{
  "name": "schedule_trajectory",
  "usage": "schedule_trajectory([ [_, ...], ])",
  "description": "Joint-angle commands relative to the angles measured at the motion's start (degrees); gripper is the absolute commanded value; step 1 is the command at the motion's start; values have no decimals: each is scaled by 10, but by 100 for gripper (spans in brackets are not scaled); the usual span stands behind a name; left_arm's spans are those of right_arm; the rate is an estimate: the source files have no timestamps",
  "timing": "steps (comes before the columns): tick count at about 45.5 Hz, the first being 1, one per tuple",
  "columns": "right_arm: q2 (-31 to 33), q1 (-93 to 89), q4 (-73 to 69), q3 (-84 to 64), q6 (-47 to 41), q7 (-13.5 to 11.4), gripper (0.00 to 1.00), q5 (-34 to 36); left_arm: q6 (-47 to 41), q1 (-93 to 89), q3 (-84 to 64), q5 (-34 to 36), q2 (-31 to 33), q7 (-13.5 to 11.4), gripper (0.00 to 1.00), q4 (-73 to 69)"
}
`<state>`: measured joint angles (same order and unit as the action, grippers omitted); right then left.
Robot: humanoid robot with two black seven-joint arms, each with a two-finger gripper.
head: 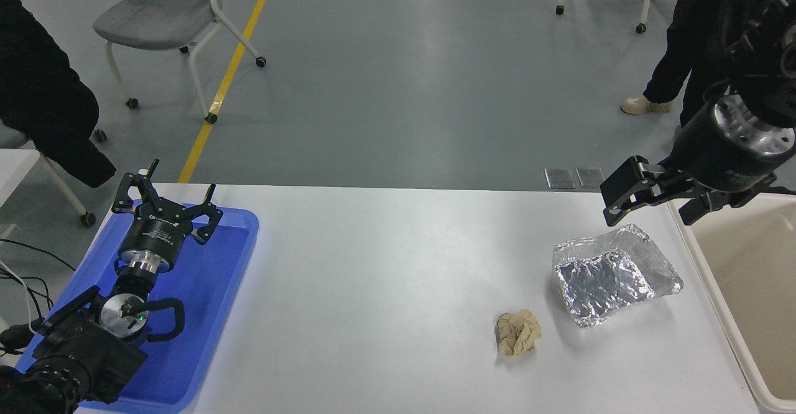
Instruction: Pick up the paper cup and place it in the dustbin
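Left arm: parked at the near left over the blue tray; its lower links are cut off by the bottom-left corner.
Left gripper: points away from the camera above the tray's far end, fingers spread, holding nothing.
Paper ball: tan and crumpled, on the table, near of centre-right, apart from everything else.
Foil tray: crinkled silver, just far-right of the ball, between the ball and the bin.
Bin: cream-white, with a smooth rounded rim, at the table's right end; only its left wall and part of the inside show, the rest is cut off by the right and bottom edges.
Cup: not visible anywhere, neither on the table nor in the part of the bin that shows; whether it lies in the hidden part cannot be told.
Right arm: comes in from the upper right edge, its upper links cut off there.
Right gripper: above the table's far right corner, over the bin's left rim and just beyond the foil; its black fingers are spread, one toward the left, one over the bin, with nothing between them.
Far side: a person's dark legs and tan shoe at the top right, partly hidden behind the right arm; a dark sleeve at the far left edge; a grey chair on the floor.
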<state>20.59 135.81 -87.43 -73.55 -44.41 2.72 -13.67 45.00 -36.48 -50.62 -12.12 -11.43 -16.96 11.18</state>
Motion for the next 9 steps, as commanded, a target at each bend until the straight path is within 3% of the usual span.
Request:
schedule_trajectory([
  [1, -42, 2, 1, 10, -6, 1, 100, 22, 0, 0, 0, 0, 0, 0, 100, 0],
  [9, -58, 3, 10, 21, -6, 1, 100, 25, 0, 0, 0, 0, 0, 0, 100, 0],
])
